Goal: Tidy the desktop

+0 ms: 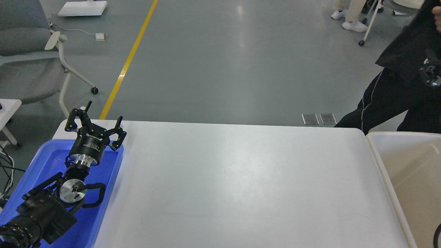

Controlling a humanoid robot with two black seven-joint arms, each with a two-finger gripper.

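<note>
Black links of the left arm [38, 210] enter at the lower left corner and rise over a blue tray [103, 193], ending in the left pincer [100, 119], whose two fingers stand spread apart with nothing between them. That pincer hangs above the tray's far end, just at the left margin of the tabletop [234, 186], which stretches away to its right. No right pincer shows in this view. Broad, white and smooth, the tabletop has rounded far corners and a faint sheen across its middle; its surface fills most of the lower half of the view. Its left edge runs along the blue tray's right rim, the two touching or nearly so, and its right edge meets the rim of an off-white bin [379, 165] that is cut off by the frame. Beyond the far edge lies grey floor [220, 62] with a yellow line [129, 58] running toward the tabletop's far left corner. A grey chair [31, 51] on castors stands at the far left, and a person in dark clothes [396, 93] stands just past the far right corner, close to the bin. Between the tray and the bin the white surface runs wide and open from near edge to far edge.
</note>
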